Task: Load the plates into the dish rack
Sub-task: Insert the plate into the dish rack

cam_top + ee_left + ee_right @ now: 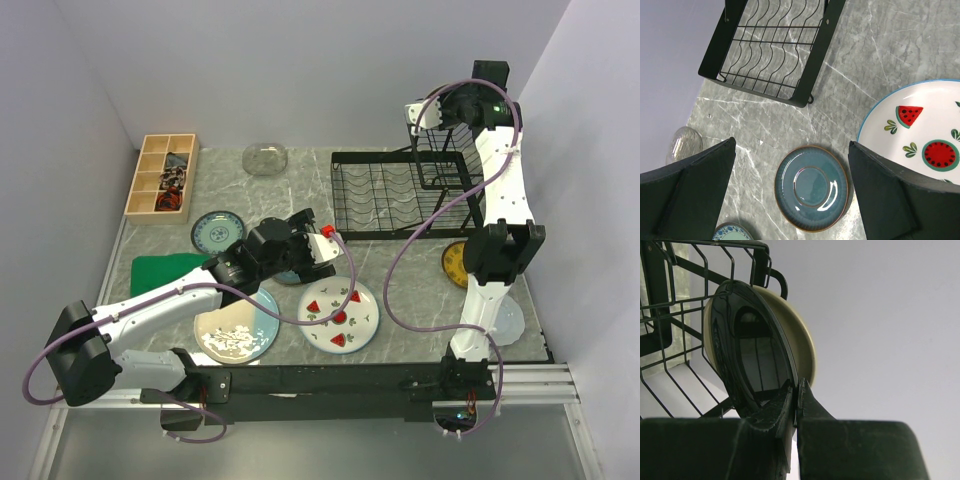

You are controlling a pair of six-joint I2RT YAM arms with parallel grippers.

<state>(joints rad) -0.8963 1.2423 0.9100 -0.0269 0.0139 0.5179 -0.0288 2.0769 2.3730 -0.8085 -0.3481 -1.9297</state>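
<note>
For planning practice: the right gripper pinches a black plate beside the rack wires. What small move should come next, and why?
Probably ease the black plate down into a dish rack slot: the right gripper is shut on its rim, and it hangs beside the wires, unseated.

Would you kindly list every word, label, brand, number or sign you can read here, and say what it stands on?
No readable text appears in any view.
The watermelon plate carries only pictures of fruit slices and leaves, no lettering.
The black plate shows only reflections.
The yellow plate is partly hidden, and its markings are too small to read.
</note>
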